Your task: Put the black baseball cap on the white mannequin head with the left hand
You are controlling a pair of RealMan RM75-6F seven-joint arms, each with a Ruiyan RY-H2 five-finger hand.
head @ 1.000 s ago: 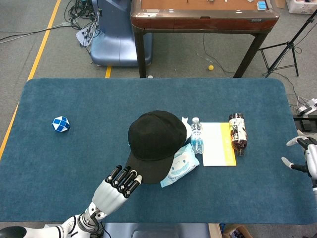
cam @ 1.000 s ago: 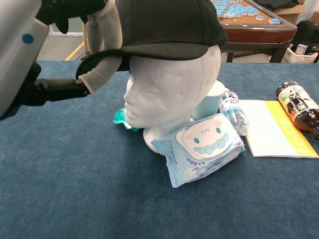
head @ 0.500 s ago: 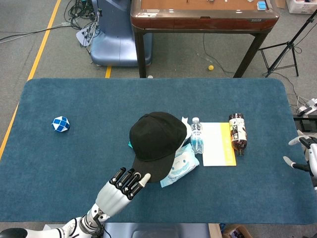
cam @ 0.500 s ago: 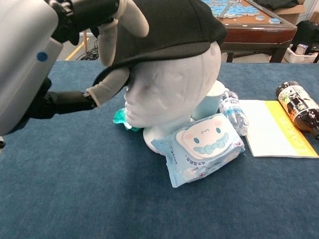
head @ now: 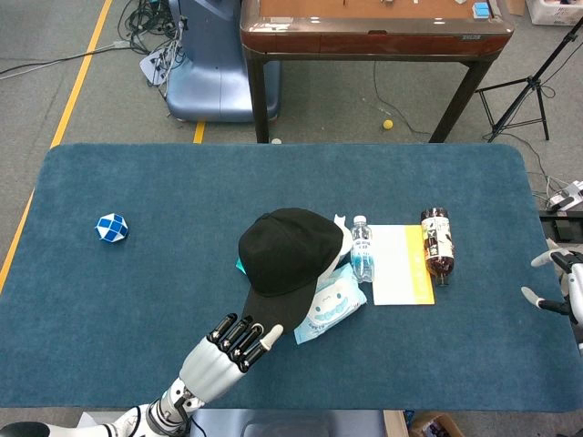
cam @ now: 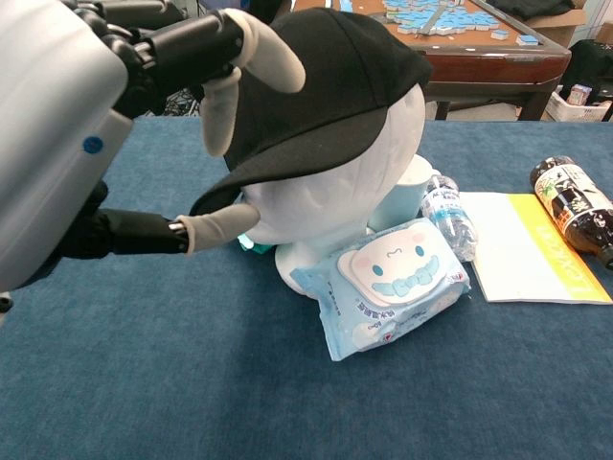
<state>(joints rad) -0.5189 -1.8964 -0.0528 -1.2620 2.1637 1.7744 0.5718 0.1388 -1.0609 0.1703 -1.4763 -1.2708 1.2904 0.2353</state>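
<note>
The black baseball cap sits on the white mannequin head near the table's middle, tilted forward so its brim hides the face. My left hand is at the brim's front edge. In the chest view its fingers lie over the cap's brim, and the thumb reaches under the brim's tip, the hand open around it. From above, the cap hides the head. At the table's right edge my right hand hovers with fingers spread and nothing in it.
A pack of wet wipes leans against the head's base. To its right lie a small water bottle, a white and yellow booklet and a brown bottle. A blue and white puzzle ball sits far left.
The brim has come down from level to a steep forward tilt over the face. My left hand has moved lower and back toward me with it. The right hand stays put.
</note>
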